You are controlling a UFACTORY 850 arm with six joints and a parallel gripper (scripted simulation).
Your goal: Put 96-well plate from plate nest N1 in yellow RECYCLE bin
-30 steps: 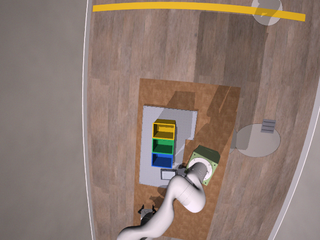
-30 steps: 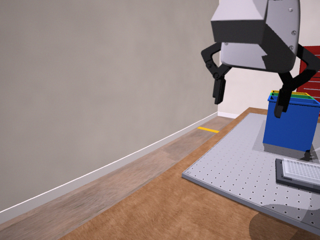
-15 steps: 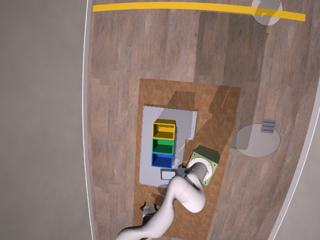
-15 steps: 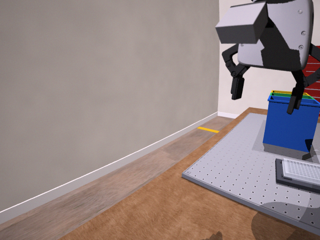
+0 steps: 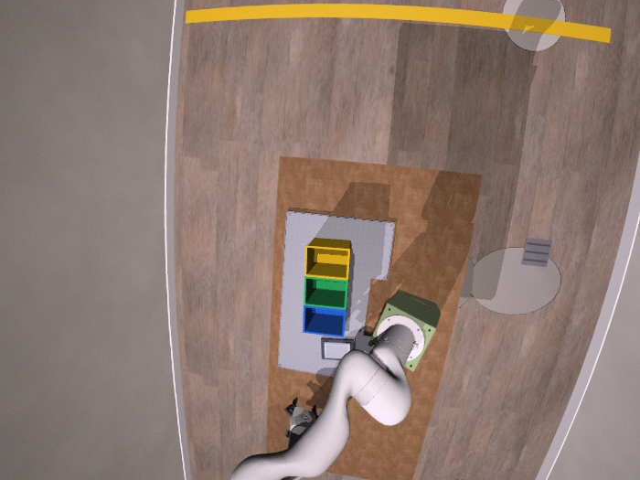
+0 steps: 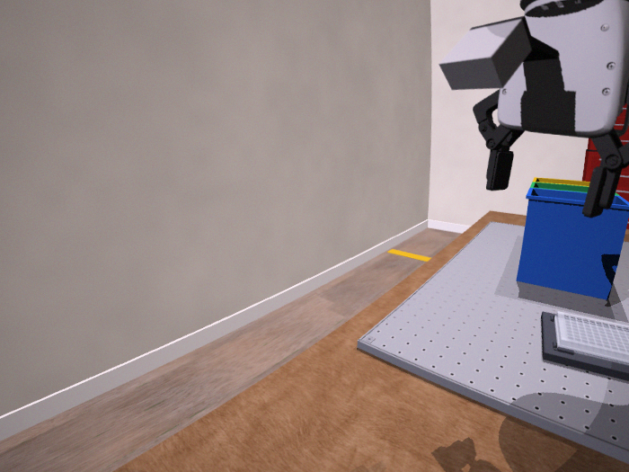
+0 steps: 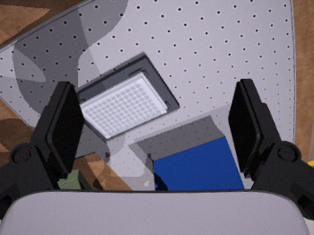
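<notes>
The white 96-well plate (image 7: 124, 105) lies in its dark plate nest (image 6: 582, 349) on the grey perforated board, just in front of the blue bin; it also shows from above (image 5: 336, 350). The yellow bin (image 5: 326, 261) stands at the far end of a row of three, behind the green bin (image 5: 325, 293) and the blue bin (image 5: 324, 320). My gripper (image 6: 551, 191) hangs open and empty, high above the board's near edge, apart from the plate. From above the gripper (image 5: 300, 419) sits over the table's near left part. In the wrist view the open fingers frame the plate and a corner of the blue bin (image 7: 198, 168).
The three bins touch in a line on the board. The arm's green base (image 5: 408, 331) stands right of the nest, and the white arm (image 5: 368, 389) arches over the table's near end. A red cabinet (image 6: 611, 152) stands behind the bins.
</notes>
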